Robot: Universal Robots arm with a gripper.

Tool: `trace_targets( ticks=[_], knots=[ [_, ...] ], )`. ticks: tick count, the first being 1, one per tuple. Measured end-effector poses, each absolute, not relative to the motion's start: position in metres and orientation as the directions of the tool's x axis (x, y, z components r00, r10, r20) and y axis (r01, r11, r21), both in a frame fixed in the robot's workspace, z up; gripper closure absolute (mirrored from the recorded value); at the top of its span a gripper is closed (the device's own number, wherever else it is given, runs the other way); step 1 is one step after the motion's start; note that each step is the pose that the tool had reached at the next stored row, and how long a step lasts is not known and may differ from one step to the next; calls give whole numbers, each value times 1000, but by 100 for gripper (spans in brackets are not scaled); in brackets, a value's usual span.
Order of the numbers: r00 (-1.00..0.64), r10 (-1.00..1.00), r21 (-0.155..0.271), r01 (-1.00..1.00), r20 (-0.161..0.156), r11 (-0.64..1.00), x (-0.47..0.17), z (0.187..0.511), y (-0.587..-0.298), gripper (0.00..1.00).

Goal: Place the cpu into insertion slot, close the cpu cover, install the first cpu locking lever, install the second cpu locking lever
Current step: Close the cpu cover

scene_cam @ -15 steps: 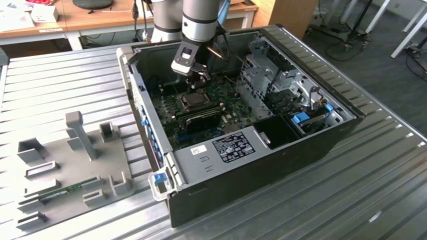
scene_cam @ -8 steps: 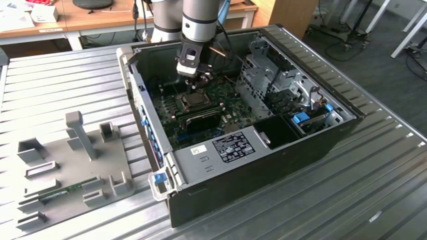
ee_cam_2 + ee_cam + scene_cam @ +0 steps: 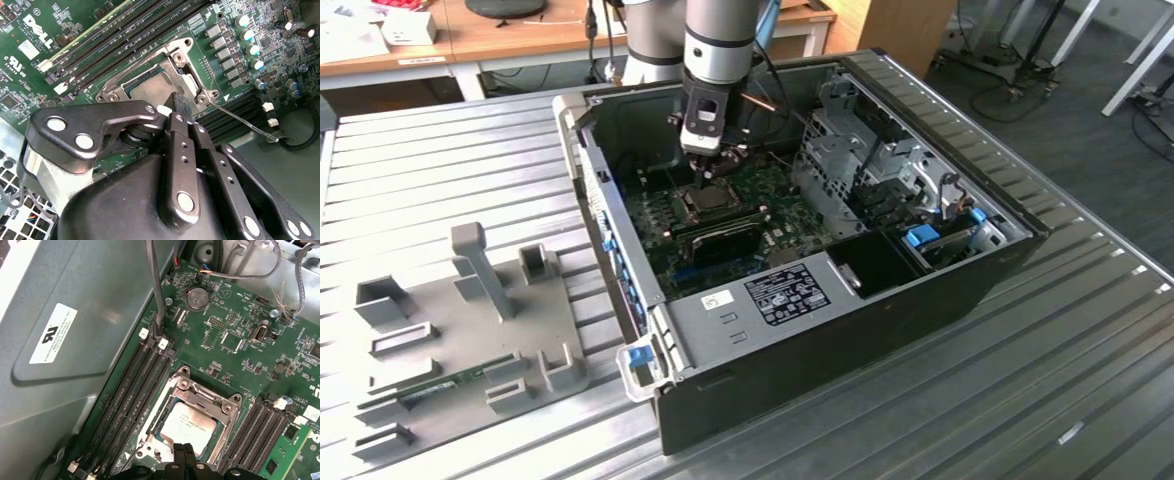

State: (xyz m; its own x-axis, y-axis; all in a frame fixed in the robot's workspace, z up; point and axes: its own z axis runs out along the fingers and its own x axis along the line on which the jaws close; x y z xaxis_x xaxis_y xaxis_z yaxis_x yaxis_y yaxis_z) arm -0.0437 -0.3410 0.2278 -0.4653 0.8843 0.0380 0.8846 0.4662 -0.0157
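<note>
Black linkage of the end effector [image 3: 181, 106] up close in both wrist views; fingertips pressed together with no gap showing, nothing seen clamped between them. Tips sit directly over one edge of the cpu [image 3: 187, 424], touching or just above it, cannot tell which. Cpu lies flat in the insertion slot [image 3: 715, 203], dull grey top facing up. Cpu cover [image 3: 212, 397] lies down around it, silvery frame flat, chip showing through the window. Thin wire lever [image 3: 245, 122] in the second wrist view runs out from one corner of the socket over the neighbouring slots, hooked end well clear of the frame. Long black memory slots [image 3: 132, 390] flank the socket on two sides, green circuit board [image 3: 235, 315] all around. Coin cell [image 3: 196, 297] and a grey cable [image 3: 156, 295] farther along the board. Exterior view: arm [image 3: 720, 40] reaches straight down into the open computer case [image 3: 854, 330], which lies on its side on a ribbed metal tabletop [image 3: 440, 150]. Grey fixture tray [image 3: 467, 300] on the exterior view's left, apart from the case.
</note>
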Motion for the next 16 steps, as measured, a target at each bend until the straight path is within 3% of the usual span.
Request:
trace_targets(
  ticks=[16],
  knots=[
    [-539, 841, -16, 842, 38, 540, -44, 228, -341, 90]
  ],
)
